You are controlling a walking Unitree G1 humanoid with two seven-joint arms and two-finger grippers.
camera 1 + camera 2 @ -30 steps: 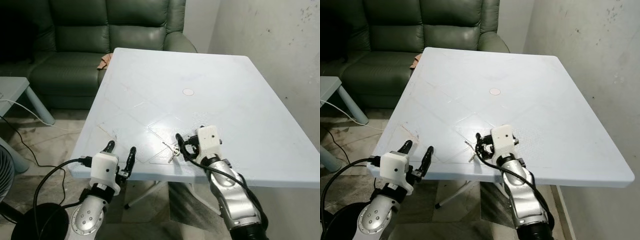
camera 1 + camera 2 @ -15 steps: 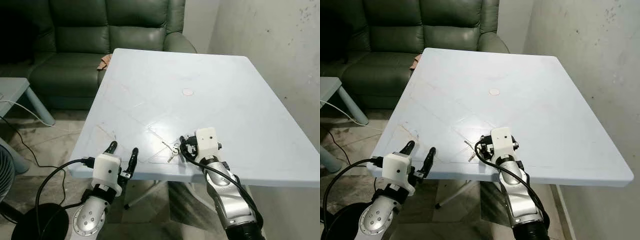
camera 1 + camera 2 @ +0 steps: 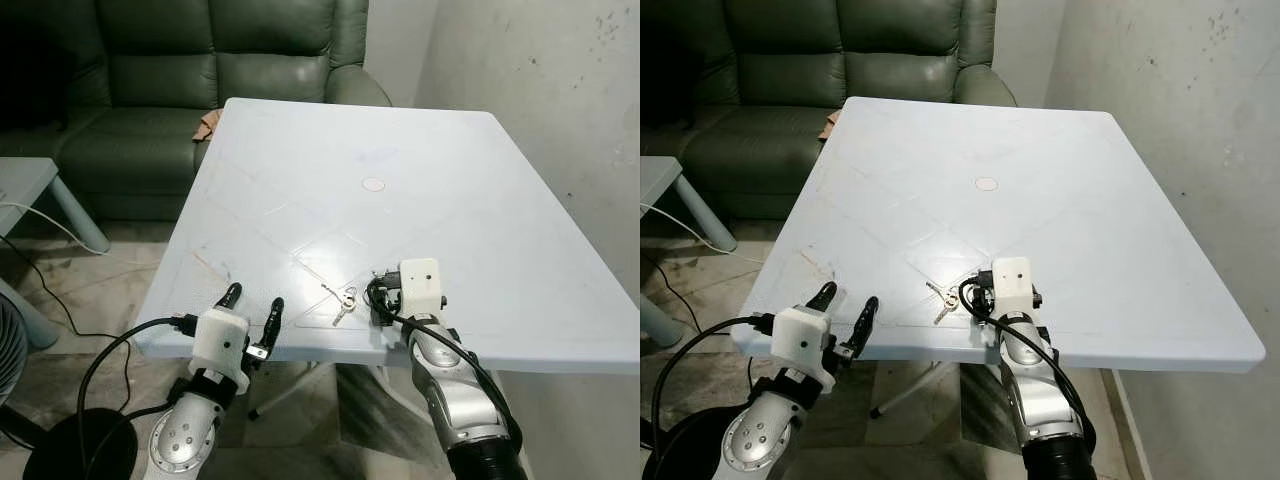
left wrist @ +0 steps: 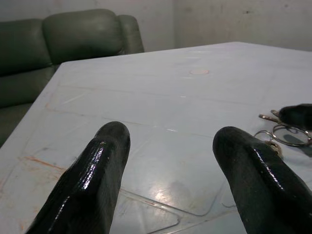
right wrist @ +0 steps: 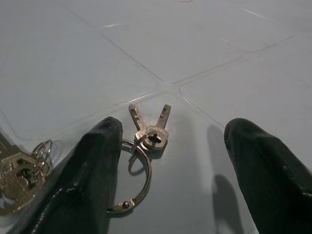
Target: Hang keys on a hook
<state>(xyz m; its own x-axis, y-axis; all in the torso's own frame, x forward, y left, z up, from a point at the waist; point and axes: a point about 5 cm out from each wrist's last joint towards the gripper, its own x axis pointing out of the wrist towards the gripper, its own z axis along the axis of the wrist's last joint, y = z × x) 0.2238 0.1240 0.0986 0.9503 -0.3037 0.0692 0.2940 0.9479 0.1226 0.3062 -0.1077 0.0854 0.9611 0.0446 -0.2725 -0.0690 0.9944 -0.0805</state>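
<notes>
Right gripper point(image 5: 170, 161) sits low over the near edge of the pale blue worktop point(image 3: 450, 190), its two black fingers point(image 5: 92, 165) spread wide and holding nothing. Between and just ahead of them lie the keys point(image 5: 148, 129): two small brass keys fanned out flat on the surface, joined to a split ring point(image 5: 136, 185) that curves back against the inner side of one finger. A further cluster of brass keys point(image 5: 19, 178) lies beside that same finger, on its outer side. From the head camera the bunch point(image 3: 344, 300) rests on the worktop just left of the right gripper, close to the near edge, at a crossing of the moulded diagonal lines.

Left gripper point(image 3: 254, 318) hovers at the near left edge of the worktop, well apart from the keys, its fingers point(image 4: 97, 170) parted and empty; its wrist camera looks across the surface to the key ring point(image 4: 285, 134) at the side.

A small round mark point(image 3: 373, 184) sits near the middle of the worktop. Beyond the far edge stands a dark green leather sofa point(image 3: 200, 70), and a bare plaster wall point(image 3: 560, 90) runs along the right. A black cable point(image 3: 110, 360) trails from the left arm toward the tiled floor point(image 3: 90, 290).
</notes>
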